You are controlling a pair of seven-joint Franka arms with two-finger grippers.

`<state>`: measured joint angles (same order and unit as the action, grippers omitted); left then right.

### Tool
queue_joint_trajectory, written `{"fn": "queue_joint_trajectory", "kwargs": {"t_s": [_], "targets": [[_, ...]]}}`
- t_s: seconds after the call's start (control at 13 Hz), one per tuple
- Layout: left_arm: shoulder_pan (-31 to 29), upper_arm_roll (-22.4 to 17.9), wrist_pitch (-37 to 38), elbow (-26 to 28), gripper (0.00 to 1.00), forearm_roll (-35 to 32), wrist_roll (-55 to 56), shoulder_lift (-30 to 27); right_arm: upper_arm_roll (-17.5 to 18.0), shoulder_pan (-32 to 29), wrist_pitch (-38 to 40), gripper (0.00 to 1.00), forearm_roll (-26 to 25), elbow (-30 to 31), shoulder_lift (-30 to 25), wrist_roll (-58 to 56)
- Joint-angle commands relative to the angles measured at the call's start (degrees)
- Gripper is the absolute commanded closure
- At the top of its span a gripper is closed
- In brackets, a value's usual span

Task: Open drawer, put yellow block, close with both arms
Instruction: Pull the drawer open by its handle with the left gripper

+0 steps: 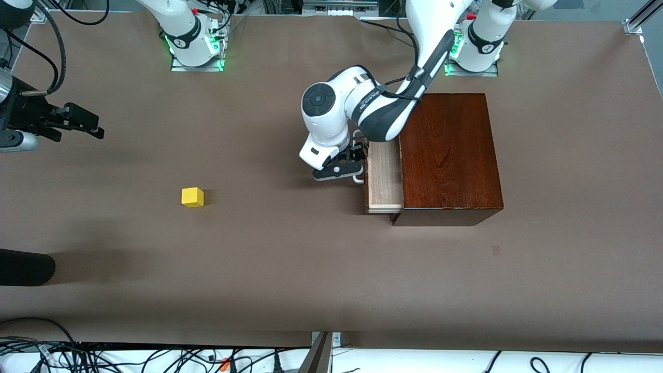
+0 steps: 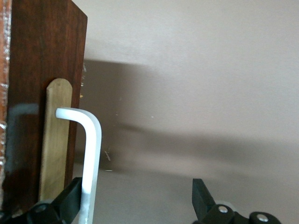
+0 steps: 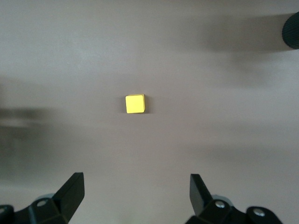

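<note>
Yellow block on bare brown surface, well apart from the box and toward the right arm's end. Small, hard-edged, probably light and rigid; best pinched across two flat opposite faces.

Drawer partly out of the mahogany box; pale-wood tray apparently with nothing in it, though only part visible. Likely a stiff, steady slide; best hold at the white handle.

Left gripper at that handle, spread wide, one finger touching it, nothing clamped.

Right gripper aloft at the right arm's end, spread and unloaded, block in its wrist view.
</note>
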<state>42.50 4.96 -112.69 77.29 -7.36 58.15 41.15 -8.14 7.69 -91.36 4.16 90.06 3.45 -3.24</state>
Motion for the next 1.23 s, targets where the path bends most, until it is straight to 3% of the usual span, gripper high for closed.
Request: {"fn": "queue_joint_trajectory", "kwargs": {"t_s": [0.0,0.23,0.54,0.93,1.16], "targets": [[1.4,1.6,-2.4,-4.1,0.00,4.3,2.9,2.8,0.1,-0.5,0.2,0.00,1.5,-0.9,0.2,-0.4],[1.2,1.3,-0.9,-4.0,0.00,3.2,1.8,2.0,0.3,-0.1,0.3,0.00,1.6,-0.9,0.2,-0.4],[1.0,1.0,8.4,-4.1,0.00,2.4,-5.6,0.5,0.8,0.7,0.9,0.00,0.8,-3.5,1.3,-0.5],[0.5,0.9,20.5,-13.4,0.00,2.5,-9.2,-1.1,0.7,1.1,2.0,0.00,0.5,-4.8,2.1,1.3],[-4.8,0.8,25.8,-14.7,0.00,2.6,-17.5,-7.3,0.8,1.3,2.2,0.00,0.5,-5.1,2.2,1.7]]}}
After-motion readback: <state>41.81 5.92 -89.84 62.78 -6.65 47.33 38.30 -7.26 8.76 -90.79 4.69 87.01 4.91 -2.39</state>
